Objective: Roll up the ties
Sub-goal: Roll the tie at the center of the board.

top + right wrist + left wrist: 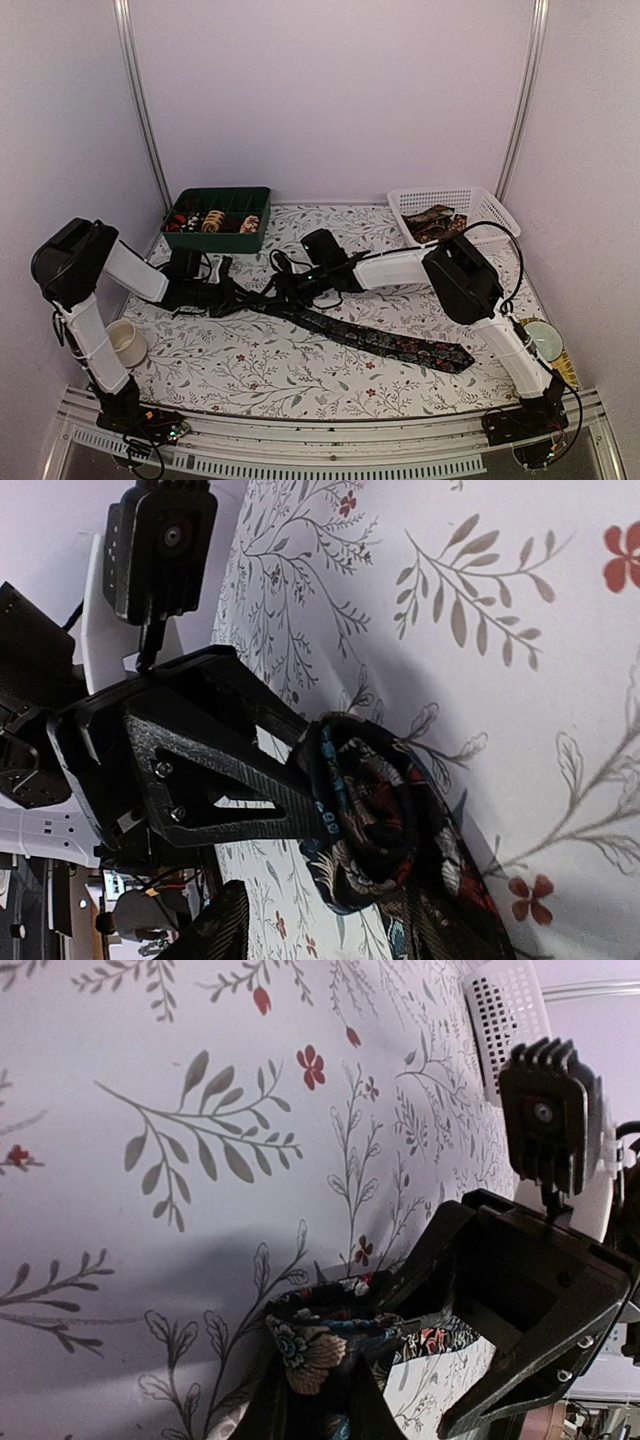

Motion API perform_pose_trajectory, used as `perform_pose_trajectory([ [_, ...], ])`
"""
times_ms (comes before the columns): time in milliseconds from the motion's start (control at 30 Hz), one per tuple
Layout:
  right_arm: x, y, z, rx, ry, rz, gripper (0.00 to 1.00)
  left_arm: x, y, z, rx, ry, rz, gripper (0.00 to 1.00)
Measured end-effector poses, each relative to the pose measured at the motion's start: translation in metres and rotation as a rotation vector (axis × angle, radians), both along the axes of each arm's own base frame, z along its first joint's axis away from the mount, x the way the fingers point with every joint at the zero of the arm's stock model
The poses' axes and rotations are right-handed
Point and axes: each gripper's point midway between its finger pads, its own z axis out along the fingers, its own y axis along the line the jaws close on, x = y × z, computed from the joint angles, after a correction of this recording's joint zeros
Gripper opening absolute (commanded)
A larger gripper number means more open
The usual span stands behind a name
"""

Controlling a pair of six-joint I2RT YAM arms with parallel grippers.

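Note:
A dark floral tie lies slanted across the middle of the table, wide end at the right. Its narrow left end is coiled into a small roll, seen too in the left wrist view as the same roll. My left gripper is shut on the roll's edge; its fingers meet on the cloth. My right gripper stands open at the roll, a bare gap between its fingers, the upper one against the cloth.
A green compartment tray with rolled ties sits at the back left. A white mesh basket holding more ties is at the back right. A white cup stands by the left arm, and a round dish by the right.

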Motion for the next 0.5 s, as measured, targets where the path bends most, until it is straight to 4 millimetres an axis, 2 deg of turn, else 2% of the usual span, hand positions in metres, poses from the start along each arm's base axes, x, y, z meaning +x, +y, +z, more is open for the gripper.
perform_pose_trajectory([
  [333, -0.010, -0.053, 0.001, -0.169, -0.136, -0.004, 0.59, -0.004, 0.003, 0.004, 0.121, 0.029, -0.022, 0.00],
  [500, -0.026, -0.076, 0.003, -0.180, -0.156, 0.040, 0.59, -0.002, 0.006, 0.004, 0.212, 0.029, -0.003, 0.00],
])
